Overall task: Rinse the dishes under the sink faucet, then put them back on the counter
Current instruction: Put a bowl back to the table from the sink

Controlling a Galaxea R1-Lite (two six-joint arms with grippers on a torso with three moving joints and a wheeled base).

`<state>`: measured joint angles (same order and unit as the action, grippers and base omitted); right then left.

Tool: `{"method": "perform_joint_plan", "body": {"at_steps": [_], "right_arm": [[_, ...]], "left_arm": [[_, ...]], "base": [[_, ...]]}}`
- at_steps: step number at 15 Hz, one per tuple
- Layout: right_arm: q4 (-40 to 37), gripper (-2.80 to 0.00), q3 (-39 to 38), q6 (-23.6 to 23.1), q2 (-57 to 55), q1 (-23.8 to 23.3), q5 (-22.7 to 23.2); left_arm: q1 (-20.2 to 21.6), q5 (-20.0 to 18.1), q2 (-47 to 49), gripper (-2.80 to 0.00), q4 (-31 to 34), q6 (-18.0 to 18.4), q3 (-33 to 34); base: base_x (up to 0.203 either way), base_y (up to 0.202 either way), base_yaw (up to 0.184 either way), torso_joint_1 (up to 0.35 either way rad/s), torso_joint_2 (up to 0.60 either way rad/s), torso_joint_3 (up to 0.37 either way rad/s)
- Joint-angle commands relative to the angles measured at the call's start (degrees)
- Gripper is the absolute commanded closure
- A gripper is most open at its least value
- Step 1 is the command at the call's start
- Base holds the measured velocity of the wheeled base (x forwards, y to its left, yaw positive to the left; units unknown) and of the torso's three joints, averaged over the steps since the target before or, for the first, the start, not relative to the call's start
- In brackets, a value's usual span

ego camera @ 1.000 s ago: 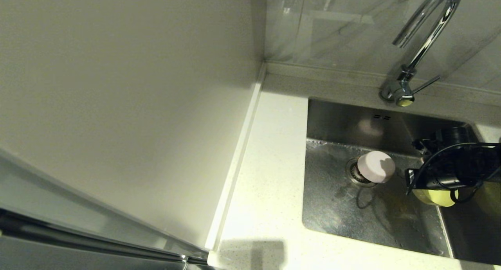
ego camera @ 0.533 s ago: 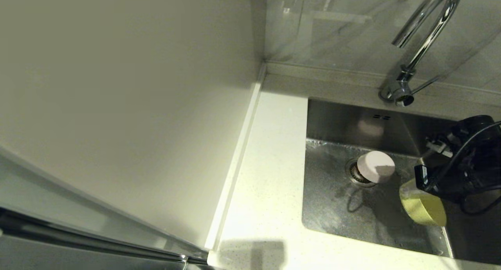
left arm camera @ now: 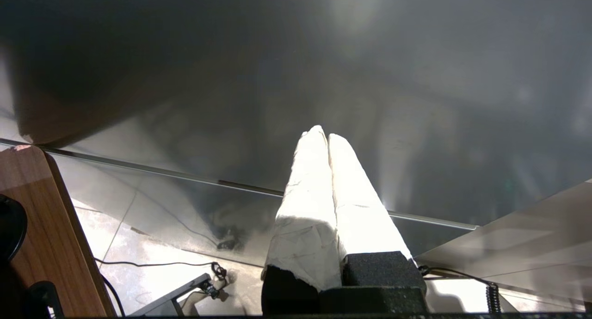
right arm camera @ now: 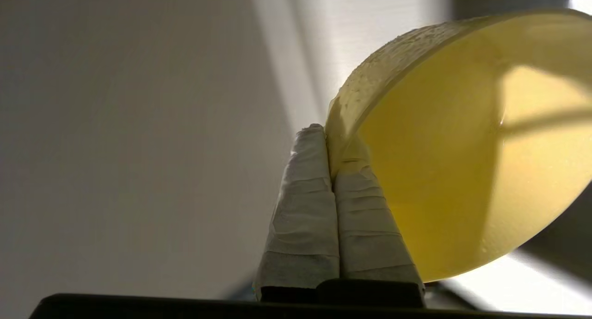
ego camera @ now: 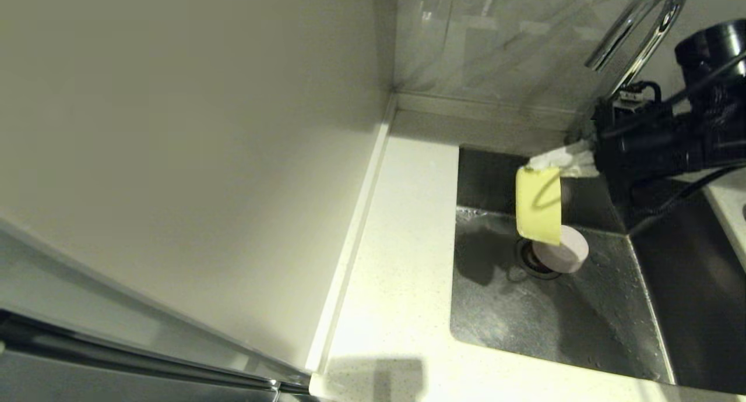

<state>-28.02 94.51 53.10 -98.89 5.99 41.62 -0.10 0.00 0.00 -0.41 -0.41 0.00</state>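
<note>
Right claw (ego camera: 562, 160) clamped on yellow-green bowl (ego camera: 538, 204) rim, held above sink (ego camera: 553, 326). Probably carrying it out; next move needs bare counter (ego camera: 402, 262) at nine o'clock. Left claw (left arm camera: 323, 136) together, parked.

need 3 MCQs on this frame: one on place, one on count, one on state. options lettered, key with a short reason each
1. Where is the pink bowl?
A. On the counter
B. In the sink, at the drain
C. In the left gripper

2. How many bowls show in the head view?
A. One
B. Two
C. Three

3. How does the right gripper stand?
A. Open above the sink
B. Shut on the yellow-green bowl's rim
C. Shut on the faucet lever

Key:
1. B: the pink bowl sits on the floor of the sink, partly over the drain.
2. B: only the pink bowl and the yellow-green bowl are visible.
3. B: the right gripper has its taped fingers pinched on the bowl's rim, holding the bowl tilted on edge above the sink; the left gripper is shut and holds nothing, away from the sink.
</note>
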Motion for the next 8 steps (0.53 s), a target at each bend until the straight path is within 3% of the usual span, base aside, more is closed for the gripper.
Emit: {"method": "perform_joint_plan", "body": {"at_steps": [1,5,8], "right_arm": [[-0.94,0.00,10.20,19.63,-3.34,0.51,7.13],[-3.00,0.00,16.57,41.39,-9.24,-6.78,25.18],[-3.09,0.00,15.45,49.38,-14.87,-9.86,31.79]], "left_arm": [[0.01,0.00,0.00,0.00,-0.02,-0.03,0.18],[0.01,0.00,0.00,0.00,-0.02,-0.03,0.18],[0.01,0.00,0.00,0.00,-0.02,-0.03,0.18]], "base": [[0.000,0.000,0.000,0.000,0.00,0.000],[0.000,0.000,0.000,0.000,0.00,0.000],[0.000,0.000,0.000,0.000,0.00,0.000]]}}
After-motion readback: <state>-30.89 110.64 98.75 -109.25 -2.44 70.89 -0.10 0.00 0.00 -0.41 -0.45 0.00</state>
